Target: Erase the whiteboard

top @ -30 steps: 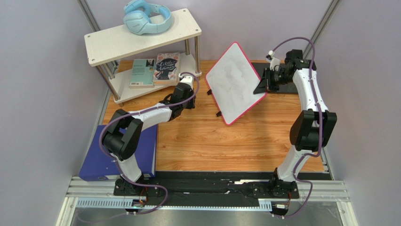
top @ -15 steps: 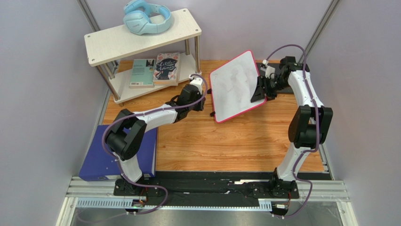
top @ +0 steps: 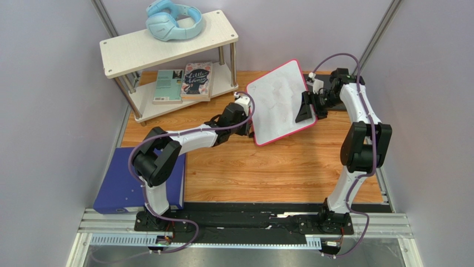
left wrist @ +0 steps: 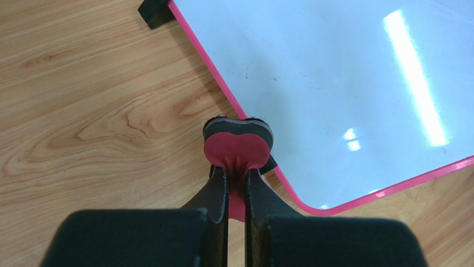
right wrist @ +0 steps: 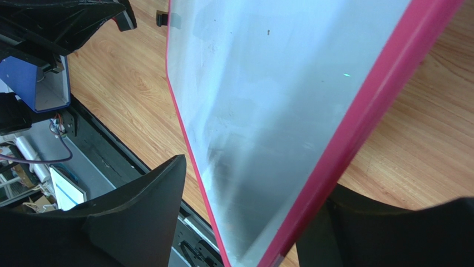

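Observation:
The whiteboard, glossy white with a pink-red rim, sits slanted at the back middle of the wooden table. Faint grey smears show on it, no clear writing. My left gripper is at the board's left edge, shut on a red eraser with a black underside. The eraser sits right at the rim, beside a black foot. My right gripper stands open astride the board's right edge. One finger is over the white face with a gap; the other finger is behind the rim.
A two-level shelf at the back left carries blue headphones on top and two books below. A blue-purple binder lies at the front left, on the wood. Grey walls close both sides.
My right gripper has opened from its grip on the board's right edge. The board has swung round and settled lower. My left arm has reached right with the eraser to the board's left edge.

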`<state>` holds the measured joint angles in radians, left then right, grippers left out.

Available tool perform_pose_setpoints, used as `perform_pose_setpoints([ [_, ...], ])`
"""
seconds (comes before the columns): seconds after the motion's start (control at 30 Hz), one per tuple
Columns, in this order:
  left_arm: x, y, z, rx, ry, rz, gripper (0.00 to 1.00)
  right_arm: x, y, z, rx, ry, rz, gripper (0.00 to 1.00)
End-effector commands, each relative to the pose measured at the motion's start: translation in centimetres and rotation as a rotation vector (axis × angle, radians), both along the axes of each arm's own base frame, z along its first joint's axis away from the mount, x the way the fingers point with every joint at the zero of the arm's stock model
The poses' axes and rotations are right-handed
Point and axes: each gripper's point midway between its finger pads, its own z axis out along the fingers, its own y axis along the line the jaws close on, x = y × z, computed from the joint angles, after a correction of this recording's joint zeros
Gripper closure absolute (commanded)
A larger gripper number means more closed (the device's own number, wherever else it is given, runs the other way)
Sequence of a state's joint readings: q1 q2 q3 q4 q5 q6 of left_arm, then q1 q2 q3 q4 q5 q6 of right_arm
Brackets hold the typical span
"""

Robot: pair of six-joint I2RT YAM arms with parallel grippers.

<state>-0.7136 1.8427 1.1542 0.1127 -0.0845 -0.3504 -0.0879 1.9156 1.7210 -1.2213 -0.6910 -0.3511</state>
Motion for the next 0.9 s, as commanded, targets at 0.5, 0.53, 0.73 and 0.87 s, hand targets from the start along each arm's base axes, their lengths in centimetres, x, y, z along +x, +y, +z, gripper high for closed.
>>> perform_pose_setpoints([
  [0.5, 1.2, 5.6, -2.3, 0.208, 0.120, 0.278, 0.01, 1.1, -4.4, 4.2, -0.098, -0.181, -0.059, 0.09],
  [0.53, 1.1, 5.7, -2.6, 0.206, 0.133, 0.280, 0.01, 1.0, -4.7, 4.5, -0.103, -0.191, -0.067, 0.07],
  [0.73, 0.7, 5.3, -2.6, 0.166, 0.164, 0.239, 0.01, 0.4, -5.5, 7.4, -0.156, -0.282, -0.088, 0.00],
  [0.87, -0.1, 4.1, -3.5, 0.135, 0.224, 0.189, 0.01, 0.1, -5.6, 10.1, -0.183, -0.376, -0.106, 0.00],
])
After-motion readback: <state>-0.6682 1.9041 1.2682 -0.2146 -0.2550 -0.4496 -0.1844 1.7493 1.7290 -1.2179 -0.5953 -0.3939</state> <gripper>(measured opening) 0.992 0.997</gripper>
